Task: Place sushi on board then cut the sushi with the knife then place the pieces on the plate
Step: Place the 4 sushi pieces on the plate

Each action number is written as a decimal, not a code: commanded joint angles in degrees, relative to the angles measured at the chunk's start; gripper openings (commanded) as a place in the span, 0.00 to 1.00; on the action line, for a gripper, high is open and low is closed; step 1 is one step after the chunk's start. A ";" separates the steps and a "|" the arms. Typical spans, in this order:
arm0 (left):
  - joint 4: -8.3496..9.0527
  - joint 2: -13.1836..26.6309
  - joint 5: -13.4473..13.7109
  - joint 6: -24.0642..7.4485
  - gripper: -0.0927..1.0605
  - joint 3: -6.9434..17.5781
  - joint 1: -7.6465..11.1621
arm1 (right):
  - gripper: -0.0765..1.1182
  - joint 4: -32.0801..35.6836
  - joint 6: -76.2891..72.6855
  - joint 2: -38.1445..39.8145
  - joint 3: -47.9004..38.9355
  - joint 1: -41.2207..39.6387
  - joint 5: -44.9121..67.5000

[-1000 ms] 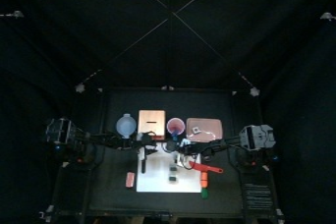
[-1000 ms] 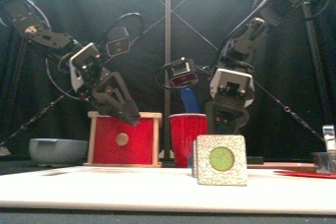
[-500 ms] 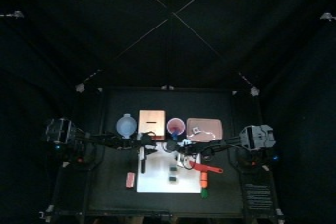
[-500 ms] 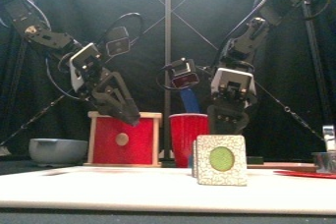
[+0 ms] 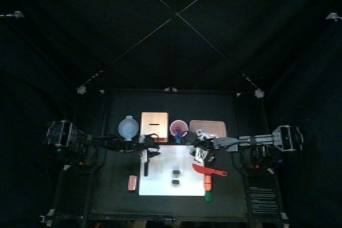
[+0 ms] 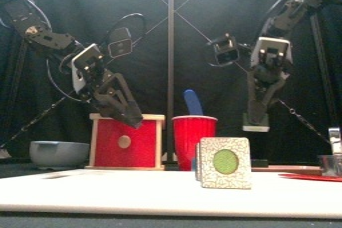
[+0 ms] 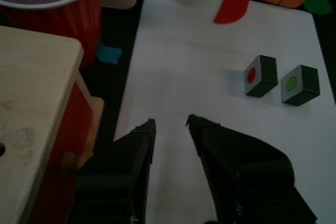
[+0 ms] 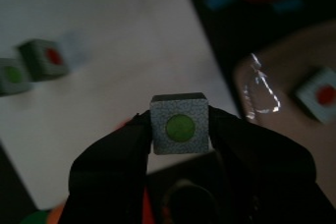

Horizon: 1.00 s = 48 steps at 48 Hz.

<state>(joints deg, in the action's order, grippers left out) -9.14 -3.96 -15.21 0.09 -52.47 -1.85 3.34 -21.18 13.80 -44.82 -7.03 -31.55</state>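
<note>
- fingers (image 8: 112, 154) of the right gripper (image 8: 182, 120) were closed on a sushi piece (image 8: 183, 128), green centre facing the wrist camera. it was held clear of the table, between the board (image 7: 197, 81) and the pink plate (image 8: 305, 130).
- fingers (image 7: 125, 159) of the left gripper (image 7: 171, 123) stood apart with nothing between them, above the board's far end beside the box (image 6: 124, 142).
- risk: the piece was pinched only by its two side faces, so it could twist or slip out on the way to the plate.
- risk: if let go too high, it could tumble and roll off the plate's low rim.
- risk: set down too close, it could knock the piece already on the plate (image 8: 319, 92).
- count, sushi: four pieces seen. one was in the right gripper, two were side by side on the board (red centre (image 7: 260, 74), green centre (image 7: 300, 84)), and one was on the plate.
- count, knives: two. a red knife (image 7: 234, 2) lay on the board and a blue knife (image 6: 191, 102) stood in the cup (image 6: 195, 140).
- count, other: one board, one plate, one cup, one box, one bowl (image 6: 59, 153).
</note>
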 commanded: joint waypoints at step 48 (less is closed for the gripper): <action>-0.97 -0.53 -0.26 0.00 0.72 0.88 -0.35 | 0.86 1.14 0.18 4.83 -2.81 -0.79 4.31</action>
<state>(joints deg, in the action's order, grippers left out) -9.67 -3.96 -15.21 0.09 -52.38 -2.11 5.10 -21.01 17.40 -50.63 -12.83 -27.95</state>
